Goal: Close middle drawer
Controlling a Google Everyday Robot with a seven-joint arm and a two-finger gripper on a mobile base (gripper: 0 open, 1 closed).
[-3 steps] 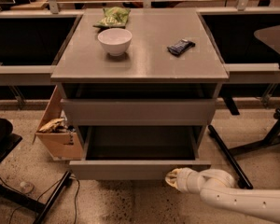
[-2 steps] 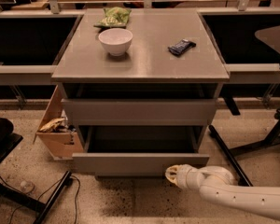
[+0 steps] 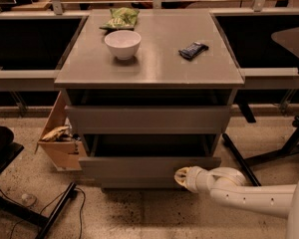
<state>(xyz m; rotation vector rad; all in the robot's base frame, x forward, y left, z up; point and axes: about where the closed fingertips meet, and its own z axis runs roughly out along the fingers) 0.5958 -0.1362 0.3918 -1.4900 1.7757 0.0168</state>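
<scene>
The middle drawer (image 3: 139,167) is a wide grey drawer with a flat, handleless front. It stands partly pulled out of the grey cabinet (image 3: 154,63), and its dark tray shows behind the front panel. My gripper (image 3: 182,177), at the end of the white arm coming from the lower right, sits against the lower right part of that front panel. The top drawer (image 3: 149,119) above it sits slightly out. A strip of the bottom drawer (image 3: 134,183) shows under the middle one.
On the cabinet top are a white bowl (image 3: 122,44), a green chip bag (image 3: 120,19) and a dark snack bar (image 3: 193,50). An open cardboard box (image 3: 57,138) stands left of the cabinet. Black chair legs (image 3: 269,156) are at the right, and a black stand with cables (image 3: 50,208) is at the lower left.
The middle drawer front has slid back toward the cabinet, and less of its tray shows. My gripper has moved forward with it, staying against the panel.
</scene>
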